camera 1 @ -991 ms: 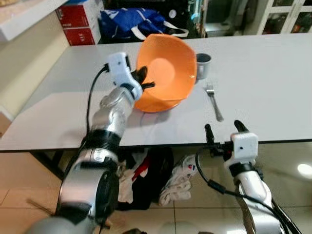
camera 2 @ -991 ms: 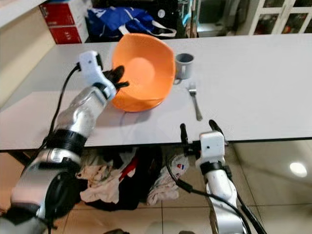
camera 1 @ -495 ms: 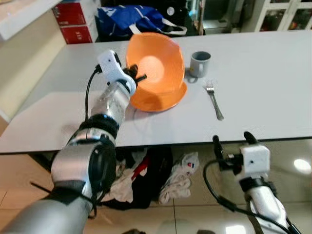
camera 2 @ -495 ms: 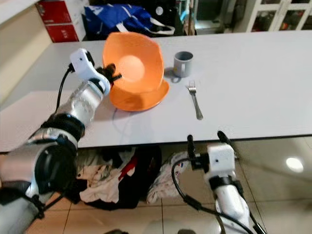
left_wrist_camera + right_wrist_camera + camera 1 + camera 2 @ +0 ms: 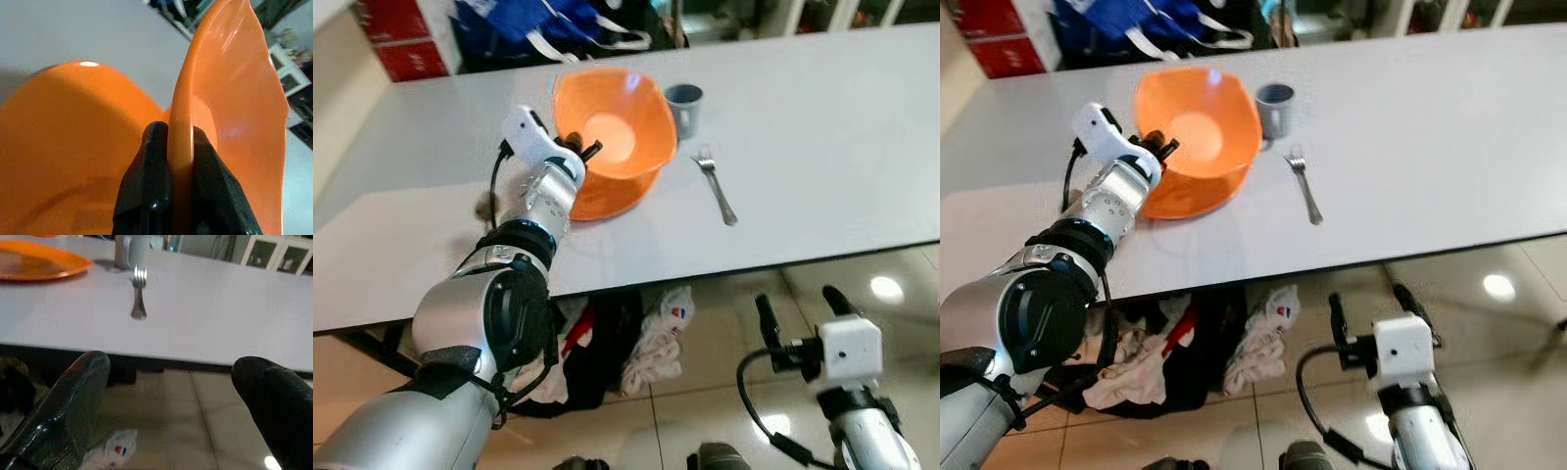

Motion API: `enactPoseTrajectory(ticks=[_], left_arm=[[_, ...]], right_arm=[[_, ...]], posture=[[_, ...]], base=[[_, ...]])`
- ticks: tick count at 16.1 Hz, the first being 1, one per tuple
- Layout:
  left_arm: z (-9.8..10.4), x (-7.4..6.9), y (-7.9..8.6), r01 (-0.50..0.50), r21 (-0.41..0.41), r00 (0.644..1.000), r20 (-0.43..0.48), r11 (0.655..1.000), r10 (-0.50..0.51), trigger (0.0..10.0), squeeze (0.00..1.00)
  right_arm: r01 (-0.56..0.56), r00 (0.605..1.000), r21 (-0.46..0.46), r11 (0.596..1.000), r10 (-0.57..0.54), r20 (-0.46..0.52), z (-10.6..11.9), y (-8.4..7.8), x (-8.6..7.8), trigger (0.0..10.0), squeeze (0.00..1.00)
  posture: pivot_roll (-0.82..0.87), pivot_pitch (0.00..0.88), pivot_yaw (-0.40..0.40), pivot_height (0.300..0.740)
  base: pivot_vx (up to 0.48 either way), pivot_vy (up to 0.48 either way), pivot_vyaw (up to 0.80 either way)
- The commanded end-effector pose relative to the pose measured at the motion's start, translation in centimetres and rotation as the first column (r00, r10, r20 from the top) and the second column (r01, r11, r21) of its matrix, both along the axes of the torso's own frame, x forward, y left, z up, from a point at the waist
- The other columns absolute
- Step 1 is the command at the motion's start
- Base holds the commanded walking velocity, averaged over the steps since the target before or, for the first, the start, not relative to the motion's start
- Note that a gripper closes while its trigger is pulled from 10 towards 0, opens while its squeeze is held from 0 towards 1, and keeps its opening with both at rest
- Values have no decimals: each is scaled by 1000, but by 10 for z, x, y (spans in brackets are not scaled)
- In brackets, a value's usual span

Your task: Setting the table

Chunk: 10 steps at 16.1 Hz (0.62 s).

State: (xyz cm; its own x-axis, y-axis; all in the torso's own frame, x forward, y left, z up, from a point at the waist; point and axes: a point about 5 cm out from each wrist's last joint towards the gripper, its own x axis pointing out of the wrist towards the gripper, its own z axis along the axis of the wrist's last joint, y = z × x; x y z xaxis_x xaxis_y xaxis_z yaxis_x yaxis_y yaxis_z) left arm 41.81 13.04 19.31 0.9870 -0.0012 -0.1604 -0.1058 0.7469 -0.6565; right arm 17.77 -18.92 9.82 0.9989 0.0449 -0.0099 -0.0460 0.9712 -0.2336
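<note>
On and above a white table (image 5: 822, 147): one orange bowl (image 5: 617, 122), tilted, held in the air with an orange plate (image 5: 607, 196) beneath it; one grey mug (image 5: 683, 106) just beside the bowl on the robot's right; one fork (image 5: 716, 185), lying flat near the mug, tines toward the far side of the table. The left gripper (image 5: 576, 155) is at the bowl's near-left rim, its two black fingers (image 5: 151, 181) clamped on that rim, one inside and one outside. The right gripper (image 5: 798, 315) hangs below the table edge over the tiled floor (image 5: 705, 431), fingers spread apart and holding nothing. Under the table: a heap of cloth and dark bags (image 5: 626, 338). Beyond the far edge: a blue bag (image 5: 524, 24) with white handles, and a red box (image 5: 396, 34) to the robot's left of it.
</note>
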Motion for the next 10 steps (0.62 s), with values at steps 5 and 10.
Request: enactPoseTrajectory(ticks=[5, 10], left_arm=[[0, -1, 31, -138, -12, 990, -13, 990, 138, 0, 0], [-8, -3, 37, -184, -53, 982, -57, 981, 181, 3216, 588]], right_arm=[[8, 1000, -16, 1000, -8, -22, 5, -5, -5, 10000, 0], [-5, 999, -18, 1000, 4, -33, 7, -4, -4, 10000, 0]], posture=[[-458, 118, 97, 722], [-464, 126, 90, 722]], base=[[0, 0, 0], [0, 0, 0]])
